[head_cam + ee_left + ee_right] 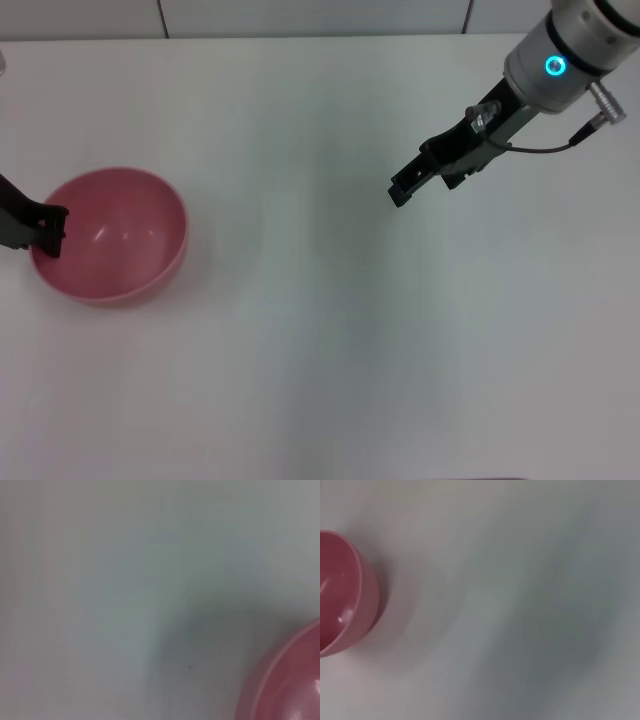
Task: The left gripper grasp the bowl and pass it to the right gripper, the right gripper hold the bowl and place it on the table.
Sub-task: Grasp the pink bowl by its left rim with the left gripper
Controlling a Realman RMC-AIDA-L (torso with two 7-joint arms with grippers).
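Head view: the bowl, pink-red and upright, sits on the white table at the robot's left, near the left edge of the picture. Its inside is bare and glossy. The left gripper enters from that edge; one black finger meets the bowl's left rim. Most of this gripper is cut off by the picture's edge, so whether it is open or clamped on the rim cannot be told. The right gripper hangs above the table at the robot's right, well apart from the bowl, pointing down and toward the middle of the table. Its fingertips are wide apart with nothing between them; it is open and empty. The arm behind it carries a cyan ring light and a black cable. A tiled wall runs along the far edge of the table.

Left wrist view: a part of the bowl shows at one corner, rim and inner wall visible, resting on the table. A soft shadow lies beside it. No fingers appear.

Right wrist view: the bowl shows at one edge, farther off, standing on the table. No fingers appear.
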